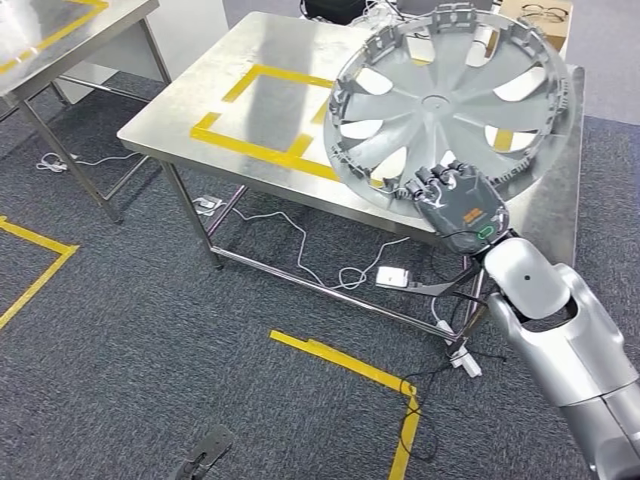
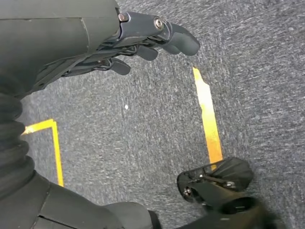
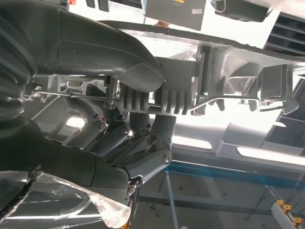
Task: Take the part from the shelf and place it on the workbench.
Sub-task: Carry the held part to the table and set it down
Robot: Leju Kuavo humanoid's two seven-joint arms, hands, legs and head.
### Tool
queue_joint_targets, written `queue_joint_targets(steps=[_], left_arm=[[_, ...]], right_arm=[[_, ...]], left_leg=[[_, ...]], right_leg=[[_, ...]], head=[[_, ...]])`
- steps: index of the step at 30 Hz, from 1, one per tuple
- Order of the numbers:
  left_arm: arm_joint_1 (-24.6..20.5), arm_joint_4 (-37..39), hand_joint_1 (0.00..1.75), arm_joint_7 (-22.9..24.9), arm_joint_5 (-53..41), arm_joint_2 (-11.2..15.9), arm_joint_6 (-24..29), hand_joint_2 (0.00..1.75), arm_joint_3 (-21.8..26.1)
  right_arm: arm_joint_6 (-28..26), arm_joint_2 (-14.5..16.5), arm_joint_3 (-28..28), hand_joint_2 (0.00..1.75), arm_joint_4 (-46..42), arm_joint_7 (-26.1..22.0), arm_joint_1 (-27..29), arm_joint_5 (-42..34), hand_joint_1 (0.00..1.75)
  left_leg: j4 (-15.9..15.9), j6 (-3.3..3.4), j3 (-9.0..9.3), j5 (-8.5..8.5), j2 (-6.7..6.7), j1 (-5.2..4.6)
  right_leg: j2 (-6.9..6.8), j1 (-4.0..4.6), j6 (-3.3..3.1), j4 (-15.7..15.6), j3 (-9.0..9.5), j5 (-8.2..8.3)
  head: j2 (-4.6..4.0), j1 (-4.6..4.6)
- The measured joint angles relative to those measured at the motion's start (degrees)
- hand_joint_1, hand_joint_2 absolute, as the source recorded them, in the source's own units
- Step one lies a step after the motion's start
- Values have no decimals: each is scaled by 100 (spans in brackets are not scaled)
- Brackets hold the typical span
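- The right hand grips the lower rim of the part, a big silver wheel cover with curved spokes, its fingers hooked over the edge.
- The part is held up at a tilt over the right end of the steel surface; whether its far edge touches the top I can't quite tell from here.
- In the right wrist view, the thumb lies across the ribbed rim of the part with the darker fingers closed beneath it.
- Yellow tape marks a rectangle on the surface, partly covered by the part.
- The left hand hangs over the grey carpet, holding nothing, its fingers stretched out and slightly apart.
- White cables and a small white box lie on the carpet under the surface, beside a yellow floor line.
- A second steel table stands to the left, well apart.
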Motion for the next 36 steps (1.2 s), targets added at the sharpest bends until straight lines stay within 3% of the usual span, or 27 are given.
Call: queue_joint_targets(steps=[2,3,5,7,8,12,14,16,17,18,19,21,22,23,25,28,30,32,33,34,36], left_arm=[[12,0,0,15,-1,-2,-3,175,-2],[18,0,0,20,-1,-1,-4,175,-2],[25,0,0,26,-1,5,-4,175,-3],[26,1,0,26,-1,10,-5,175,-3],[25,2,0,28,-1,11,-8,175,-3],[31,3,0,47,-2,8,-11,175,-4],[22,2,0,50,-6,7,-10,175,-5],[13,3,0,51,-11,3,-11,175,-7],[18,3,0,53,-14,0,-11,175,-7],[24,4,0,55,-16,-2,-12,175,-7],[30,4,0,57,-17,-3,-12,175,-7],[34,4,0,59,-18,-6,-12,175,-7],[31,4,0,59,-18,-11,-12,175,-7],[28,4,0,61,-18,-15,-12,175,-7],[22,5,0,66,-18,-26,-14,175,-7],[26,5,0,66,-17,-16,-17,175,-7],[26,4,0,62,-15,-7,-16,175,-7],[37,4,0,59,-10,-6,-17,175,-7],[47,4,0,59,-7,-2,-18,175,-7],[56,4,0,59,-4,2,-19,175,-7],[64,4,0,59,-3,13,-19,175,-7]], right_arm=[[-4,56,83,175,79,34,3,3,175],[-7,73,119,175,115,43,6,3,175],[-12,91,179,175,178,49,8,3,175],[-17,104,218,175,231,53,-2,3,175],[-22,110,231,175,250,55,-10,4,175],[-34,124,255,175,306,52,-26,6,175],[-33,126,257,175,332,51,-37,3,175],[-35,126,264,175,367,55,-43,-1,175],[-37,126,274,175,386,57,-40,-4,175],[-39,126,285,175,405,59,-36,-8,175],[-42,126,295,175,421,61,-33,-11,175],[-46,126,303,175,449,65,-31,-19,175],[-49,126,303,175,461,70,-35,-22,175],[-58,126,303,175,471,79,-47,-25,175],[-93,133,308,175,481,103,-67,-29,175],[-125,141,305,175,500,135,-63,-34,175],[-138,147,310,175,521,146,-49,-42,175],[-169,154,332,175,550,148,-19,-48,175],[-187,157,342,175,563,148,7,-48,175],[-204,158,350,175,574,149,31,-50,175],[-232,159,351,175,589,149,67,-76,175]], left_leg=[[568,-26,-369,-97,2,14],[585,-25,-433,14,3,14],[-3,-1,-264,516,5,14],[-643,44,-3,815,4,0],[-813,70,73,822,4,-11],[-942,188,168,704,-1,-12],[-975,246,218,680,-3,3],[-976,290,244,644,-4,-7],[-976,303,262,624,-4,-15],[-975,311,291,601,-6,-23],[-975,313,330,575,-11,-30],[-976,305,427,514,-25,-42],[-971,290,458,484,-28,-54],[-964,270,467,462,-28,-57],[-957,220,448,443,-16,-59],[-868,129,414,364,3,-57],[-362,56,154,155,9,-30],[357,3,-269,-48,11,7],[545,-11,-412,-29,12,18],[527,-16,-457,100,12,24],[-87,-7,-267,594,15,29]], right_leg=[[11,2,-6,2,53,-48],[16,3,1,3,91,-78],[20,2,26,3,194,-151],[22,15,69,2,257,-214],[25,24,95,2,259,-233],[15,33,203,4,241,-308],[8,34,237,403,37,-517],[8,38,241,1205,-415,-807],[8,40,240,1526,-626,-862],[8,41,234,1673,-758,-811],[7,44,218,1579,-773,-630],[5,62,154,893,-544,-110],[-2,78,117,542,-388,76],[-7,97,90,270,-257,149],[-8,124,67,70,-138,97],[-1,79,32,-44,-48,63],[-8,50,-3,-82,24,42],[-4,45,-21,-80,74,-5],[1,44,-19,-78,110,-36],[5,43,-12,-77,155,-69],[9,38,18,-76,267,-153]], head=[[0,-7],[0,-10],[0,-10],[0,-7],[0,-3],[0,4],[0,15],[0,19],[0,17],[0,17],[0,19],[0,20],[0,16],[0,17],[1,24],[0,31],[0,16],[0,10],[0,9],[0,10],[0,10]])
